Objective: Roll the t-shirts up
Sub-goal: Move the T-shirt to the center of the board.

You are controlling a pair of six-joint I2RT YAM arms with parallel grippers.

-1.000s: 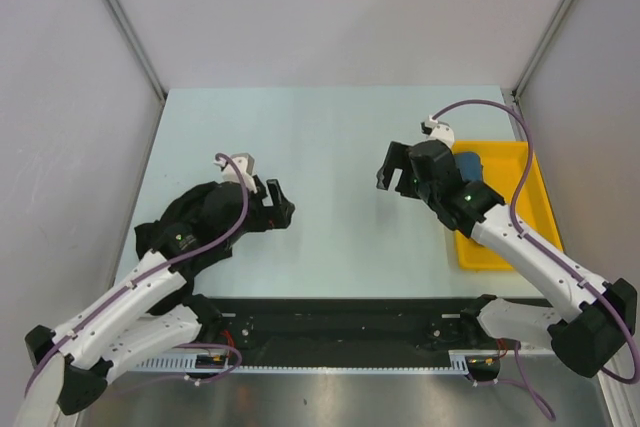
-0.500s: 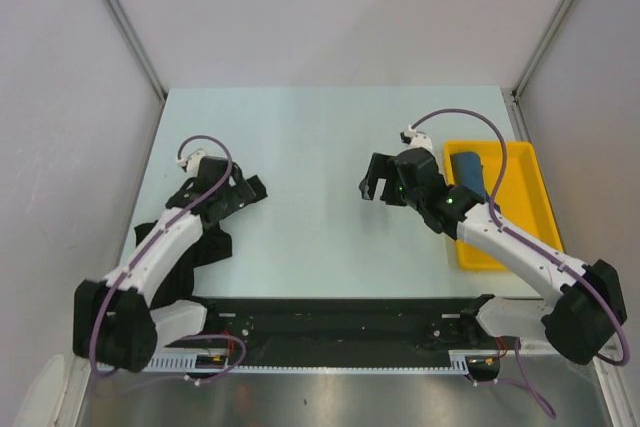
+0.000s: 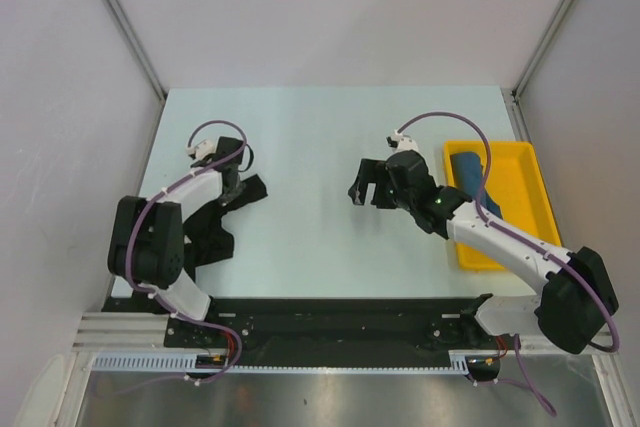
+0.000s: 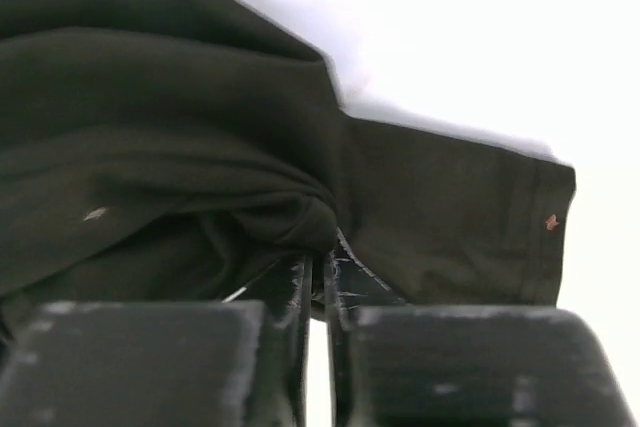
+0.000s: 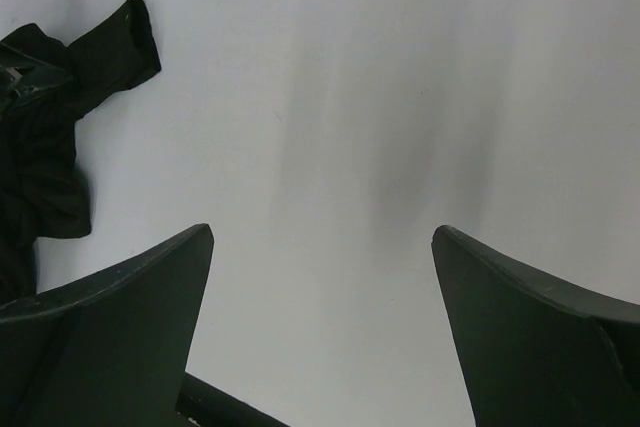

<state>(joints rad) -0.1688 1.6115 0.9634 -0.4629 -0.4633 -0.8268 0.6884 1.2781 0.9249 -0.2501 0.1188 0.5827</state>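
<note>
A crumpled black t-shirt [image 3: 212, 225] lies at the table's left side, its plain black cloth filling part of the left wrist view [image 4: 180, 127]. My left gripper [image 3: 232, 185] sits at the shirt's far edge by a sleeve, shut, with a fold of black cloth pinched at its tips [image 4: 320, 262]. The teal-blue t-shirt [image 3: 468, 169] lies rolled in the yellow tray [image 3: 532, 187] on the right. My right gripper [image 3: 365, 187] hovers open over bare table near the middle, nothing between its fingers [image 5: 322, 232]. The black t-shirt [image 5: 50, 137] shows at the left of the right wrist view.
The pale table [image 3: 320, 127] is closed in by grey walls on the left, back and right. A black rail [image 3: 340, 322] with both arm bases runs along the near edge. The tray stands against the right edge.
My left arm swung back and left over the black t-shirt, and its gripper went from open to shut on the cloth. The right gripper drifted left, away from the tray, still open.
</note>
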